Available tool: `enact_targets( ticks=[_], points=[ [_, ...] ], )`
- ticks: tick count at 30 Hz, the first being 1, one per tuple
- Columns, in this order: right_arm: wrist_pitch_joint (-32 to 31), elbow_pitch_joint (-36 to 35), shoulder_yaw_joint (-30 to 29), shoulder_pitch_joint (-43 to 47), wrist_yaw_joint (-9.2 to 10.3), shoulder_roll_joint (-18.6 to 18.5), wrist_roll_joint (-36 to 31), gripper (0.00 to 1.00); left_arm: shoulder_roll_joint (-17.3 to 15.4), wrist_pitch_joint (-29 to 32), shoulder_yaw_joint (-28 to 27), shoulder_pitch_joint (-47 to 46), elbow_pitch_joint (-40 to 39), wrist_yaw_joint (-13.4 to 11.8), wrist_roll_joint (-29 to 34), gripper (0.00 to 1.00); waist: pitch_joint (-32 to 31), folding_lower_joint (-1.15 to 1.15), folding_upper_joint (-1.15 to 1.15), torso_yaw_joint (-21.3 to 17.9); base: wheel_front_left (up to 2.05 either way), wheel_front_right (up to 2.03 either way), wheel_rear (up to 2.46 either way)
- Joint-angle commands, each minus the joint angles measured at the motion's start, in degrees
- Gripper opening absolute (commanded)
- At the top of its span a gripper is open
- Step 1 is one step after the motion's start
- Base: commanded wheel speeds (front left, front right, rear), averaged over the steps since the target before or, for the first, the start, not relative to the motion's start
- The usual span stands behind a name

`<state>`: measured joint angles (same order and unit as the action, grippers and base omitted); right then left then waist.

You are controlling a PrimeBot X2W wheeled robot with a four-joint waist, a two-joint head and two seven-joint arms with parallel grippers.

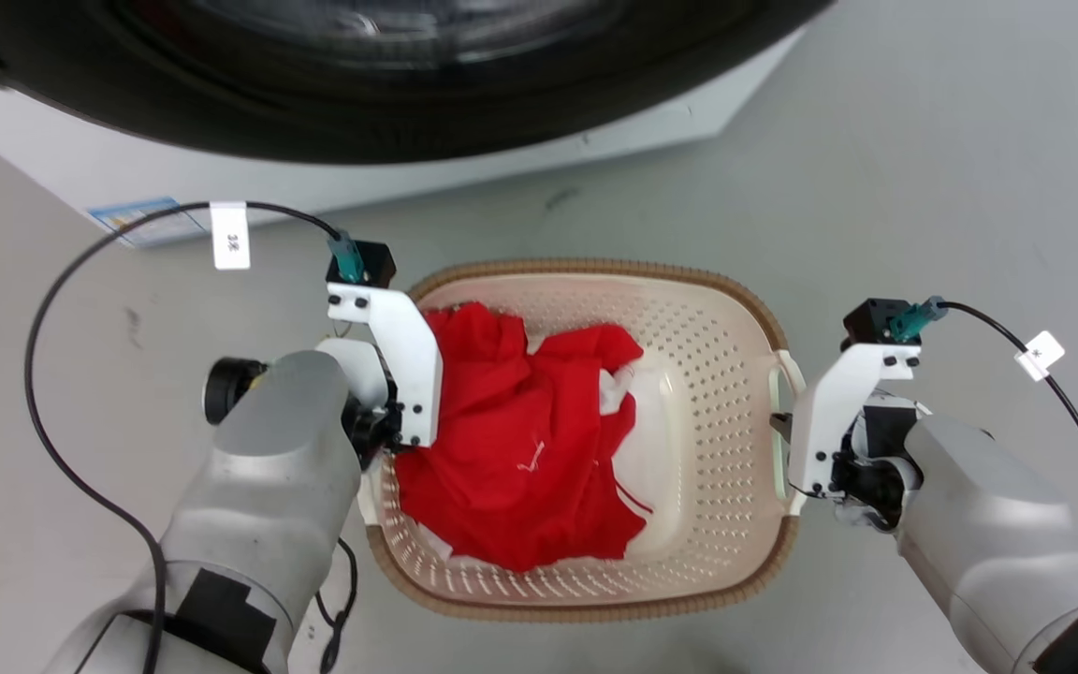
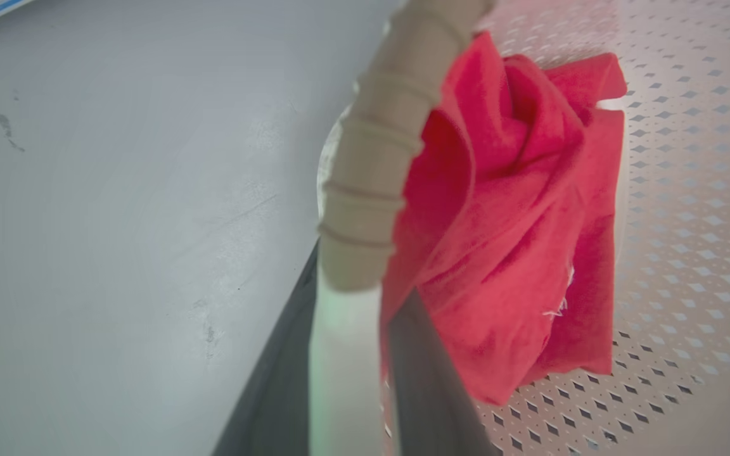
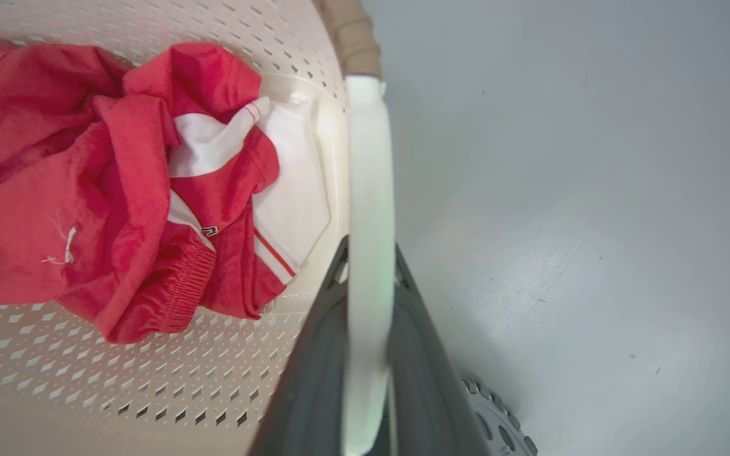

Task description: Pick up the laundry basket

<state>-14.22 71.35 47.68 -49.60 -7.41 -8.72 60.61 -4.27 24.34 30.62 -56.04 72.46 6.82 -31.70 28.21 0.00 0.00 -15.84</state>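
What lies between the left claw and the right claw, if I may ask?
The laundry basket, holding red clothing, as the head view shows; the left claw and right claw each grip a white side handle.

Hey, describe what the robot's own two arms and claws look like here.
The left arm and right arm have smooth silver-grey shells. Each wrist carries a white angled bracket topped by a black block with a teal plug, fed by a black cable bearing a white tag. The left claw and right claw each have two dark tapering fingers.
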Motion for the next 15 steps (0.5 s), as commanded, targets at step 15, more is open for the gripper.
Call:
enact_targets(
  ticks=[15],
  points=[
    [-8.63,-1.58,3.76,0.13,-0.08,-1.25,1.58,0.0,1.52,4.29,1.67,5.11,-0.89,1.18,-7.16,0.0,-12.36,0.0,0.0,7.89,0.0,0.0,0.0]
  ],
)
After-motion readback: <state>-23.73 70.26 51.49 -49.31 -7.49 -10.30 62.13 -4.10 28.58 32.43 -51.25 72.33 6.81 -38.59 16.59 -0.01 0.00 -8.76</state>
